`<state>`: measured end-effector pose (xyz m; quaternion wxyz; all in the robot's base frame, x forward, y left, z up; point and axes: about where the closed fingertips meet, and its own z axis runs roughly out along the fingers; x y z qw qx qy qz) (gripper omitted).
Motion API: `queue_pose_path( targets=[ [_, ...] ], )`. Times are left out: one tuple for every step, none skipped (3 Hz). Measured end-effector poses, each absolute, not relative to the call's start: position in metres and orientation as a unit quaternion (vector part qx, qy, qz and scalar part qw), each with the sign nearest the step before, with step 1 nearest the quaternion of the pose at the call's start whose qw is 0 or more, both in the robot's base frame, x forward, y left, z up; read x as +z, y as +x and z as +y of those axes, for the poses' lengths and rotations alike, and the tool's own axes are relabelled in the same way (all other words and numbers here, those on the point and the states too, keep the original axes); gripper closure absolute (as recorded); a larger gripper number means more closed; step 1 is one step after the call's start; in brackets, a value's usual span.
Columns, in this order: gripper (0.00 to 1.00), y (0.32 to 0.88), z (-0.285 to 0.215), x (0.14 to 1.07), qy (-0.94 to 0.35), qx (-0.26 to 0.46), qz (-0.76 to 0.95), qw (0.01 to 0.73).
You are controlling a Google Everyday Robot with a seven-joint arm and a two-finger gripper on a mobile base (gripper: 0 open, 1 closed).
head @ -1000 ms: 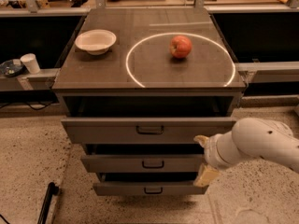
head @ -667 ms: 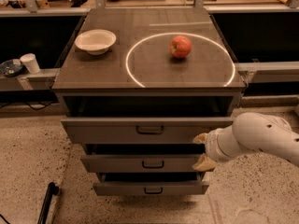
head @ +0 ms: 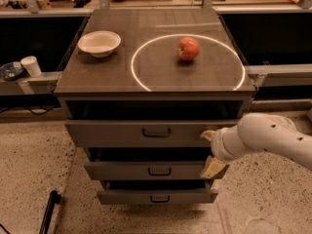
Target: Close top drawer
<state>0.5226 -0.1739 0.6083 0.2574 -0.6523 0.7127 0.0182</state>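
Observation:
The top drawer (head: 122, 133) is the widest grey front panel with a small black handle (head: 156, 132). It stands pulled out a little from the cabinet, with a dark gap above it. My gripper (head: 211, 151) is at the right end of that front panel, on the white arm (head: 265, 138) coming in from the right. Its two tan fingertips (head: 208, 134) are spread apart, one in front of the top drawer's panel and the other by the middle drawer (head: 126, 170). It holds nothing.
The bottom drawer (head: 126, 197) also stands out. On the cabinet top (head: 97, 72) are a white bowl (head: 99, 42) and a red apple (head: 188, 48) inside a white ring. A paper cup (head: 32, 65) stands on a ledge at left. A black bar (head: 48, 211) lies on the floor.
My gripper and arm have moved slightly toward the cabinet. The top drawer has moved in slightly.

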Motion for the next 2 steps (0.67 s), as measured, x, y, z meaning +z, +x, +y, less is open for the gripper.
queue_pose_path(
  targets=[
    [0.0, 0.5176, -0.1715, 0.6083, -0.652, 0.018, 0.713, 0.257],
    [0.0, 0.5176, -0.1715, 0.6083, -0.652, 0.018, 0.713, 0.257]
  ],
)
